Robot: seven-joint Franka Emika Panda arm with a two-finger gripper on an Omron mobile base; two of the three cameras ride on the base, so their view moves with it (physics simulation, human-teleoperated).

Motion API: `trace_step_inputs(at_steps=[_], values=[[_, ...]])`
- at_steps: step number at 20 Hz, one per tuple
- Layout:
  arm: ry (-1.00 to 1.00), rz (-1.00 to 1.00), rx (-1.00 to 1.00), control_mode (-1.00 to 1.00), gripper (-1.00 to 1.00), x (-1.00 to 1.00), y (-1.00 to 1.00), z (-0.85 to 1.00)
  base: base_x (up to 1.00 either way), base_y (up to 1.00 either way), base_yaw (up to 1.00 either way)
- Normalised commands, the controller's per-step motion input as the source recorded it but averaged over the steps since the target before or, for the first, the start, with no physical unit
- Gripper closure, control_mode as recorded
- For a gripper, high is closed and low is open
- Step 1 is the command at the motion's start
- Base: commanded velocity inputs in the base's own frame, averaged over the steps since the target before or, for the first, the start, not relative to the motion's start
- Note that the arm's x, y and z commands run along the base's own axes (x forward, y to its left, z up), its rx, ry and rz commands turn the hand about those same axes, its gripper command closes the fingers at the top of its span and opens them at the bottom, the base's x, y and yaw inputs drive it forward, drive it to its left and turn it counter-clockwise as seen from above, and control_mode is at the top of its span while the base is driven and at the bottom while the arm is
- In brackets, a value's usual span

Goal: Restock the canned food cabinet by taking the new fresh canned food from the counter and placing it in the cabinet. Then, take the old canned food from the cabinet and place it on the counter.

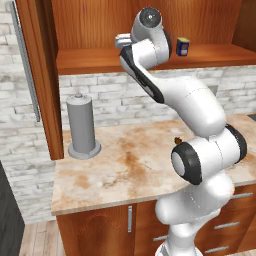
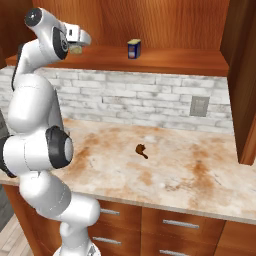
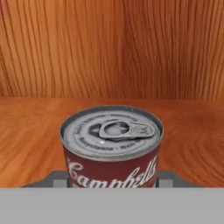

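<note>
The old canned food (image 3: pixel 111 148), a can with a silver pull-tab lid and a red label with white script, stands on the left part of the cabinet (image 2: pixel 170 60) shelf. My gripper (image 3: pixel 112 179) has a finger pressed against each side of the can. From the right base view the hand (image 2: pixel 80 41) hovers at shelf height with the can (image 2: pixel 76 49) under it. The new fresh canned food (image 1: pixel 182 46), blue with yellow, stands upright further right on the same shelf (image 2: pixel 133 49), apart from my gripper. The counter (image 1: pixel 125 165) lies below.
A tall grey cylinder on a round base (image 1: pixel 81 127) stands at the counter's back left, beside the open cabinet door with its long metal handle (image 1: pixel 27 65). A small brown object (image 2: pixel 141 149) lies mid-counter. A wall outlet (image 2: pixel 199 105) sits in the brick backsplash.
</note>
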Motion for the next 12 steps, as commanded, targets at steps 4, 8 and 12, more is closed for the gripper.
trace_step_inputs(at_steps=[4,8,12], values=[[-0.19,0.15,0.05,-1.00,1.00,-1.00,-0.36,0.33,0.00,0.00,0.00],[0.00,0.25,0.00,-1.00,1.00,-1.00,-0.58,0.32,0.00,0.00,0.00],[0.16,0.35,-0.01,-1.00,1.00,-1.00,-0.64,-0.05,0.00,0.00,0.00]])
